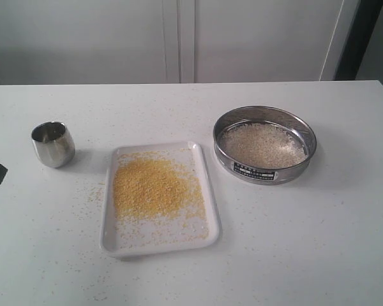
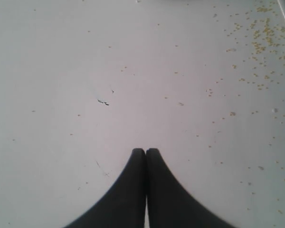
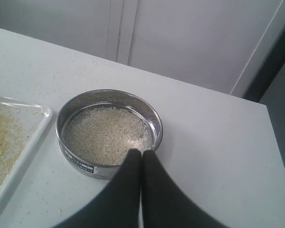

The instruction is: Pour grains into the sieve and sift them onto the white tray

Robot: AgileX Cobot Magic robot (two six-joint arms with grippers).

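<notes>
Sifting step, apparently complete. Centre-near on table [image 1: 306, 248]: white tray [image 1: 118, 241] carrying yellow grains [image 1: 154, 188]; stray yellow specks on table left of tray. Just right of tray, standing on table: sieve [image 1: 295, 171] retaining pale grains [image 1: 262, 145]. Far left: steel cup [image 1: 53, 144], upright, apart from tray. Over bare table: left gripper [image 2: 145, 151], jaws pressed together, empty. High over table, away from sieve: right gripper [image 3: 141, 153], jaws together, empty. Judged next: any repeat sift needs right jaws opened, sieve rim clasped, sieve lifted over tray.
</notes>
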